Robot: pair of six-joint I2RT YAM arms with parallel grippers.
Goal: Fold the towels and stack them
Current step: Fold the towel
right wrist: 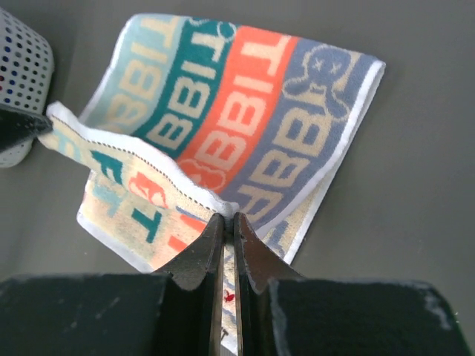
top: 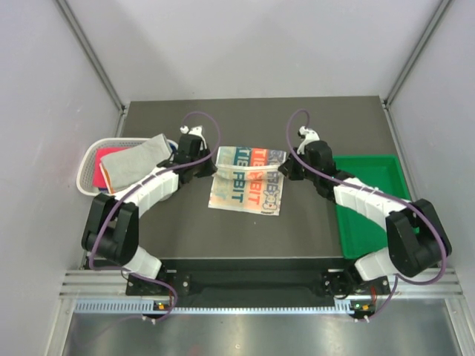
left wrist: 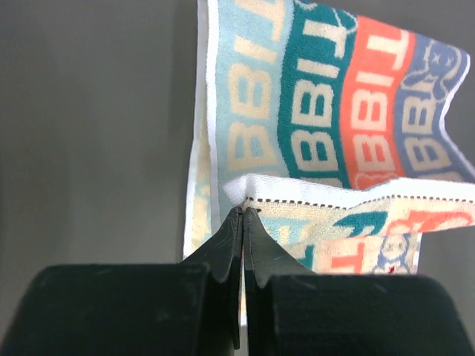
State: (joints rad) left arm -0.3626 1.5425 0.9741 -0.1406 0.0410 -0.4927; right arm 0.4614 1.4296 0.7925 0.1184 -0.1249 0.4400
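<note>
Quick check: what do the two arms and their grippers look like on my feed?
The left arm and right arm both have white links between bulky black joints, and each carries a thin purple cable. The left gripper and right gripper are matte black, with fingers tapering to narrow wedge tips. No markings show.
</note>
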